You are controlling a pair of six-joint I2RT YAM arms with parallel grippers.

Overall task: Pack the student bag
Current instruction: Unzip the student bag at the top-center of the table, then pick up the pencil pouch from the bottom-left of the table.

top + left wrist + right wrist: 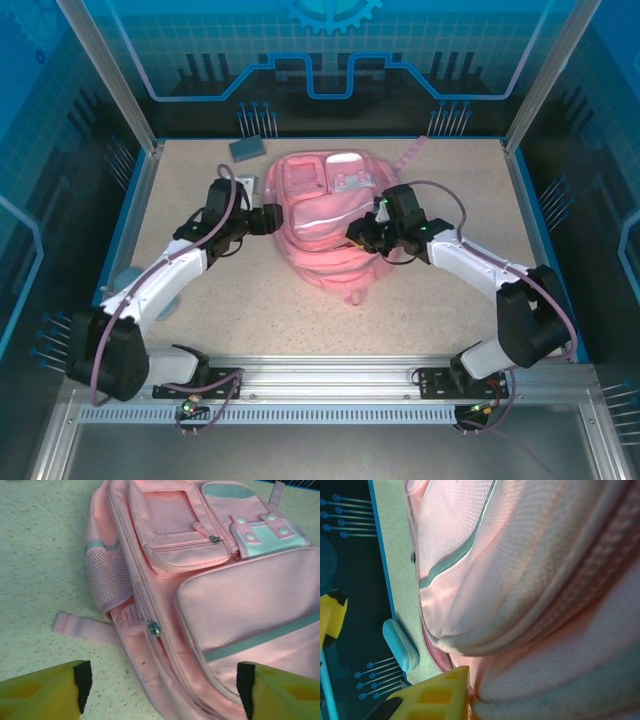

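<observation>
Lying flat, front upward, at the middle of the speckled beige table (420, 310): the student bag (322, 215), a large soft pink fabric backpack with zip pockets and pale mint strips. Flanked by both arms, with the left gripper (164, 686) at its left side and the right gripper (364, 233) at its right side. Left claw spread wide, its yellow fingers (45, 692) with black pads far apart, gripping nothing, poised above the bag's side seam and the table just beside it. Between those fingers in the left wrist view: a small metal zip puller (154, 627) on the long side zip, a pink mesh side pocket (105, 577) above it, and a flat pink webbing strap (82, 628) trailing out onto the table. Further up the front, a small square pocket (180, 527) with its own zip, and a mint patch (267, 539) with pink snap tabs. Right claw close against the bag, one yellow finger (432, 692) pressed to the pink fabric; slightly open, but impossible to tell whether any fabric is pinched. Near the table's blue edge, a pale blue rounded oblong (400, 645); at the rear left, just beside the bag, a flat grey-teal block (245, 148).
</observation>
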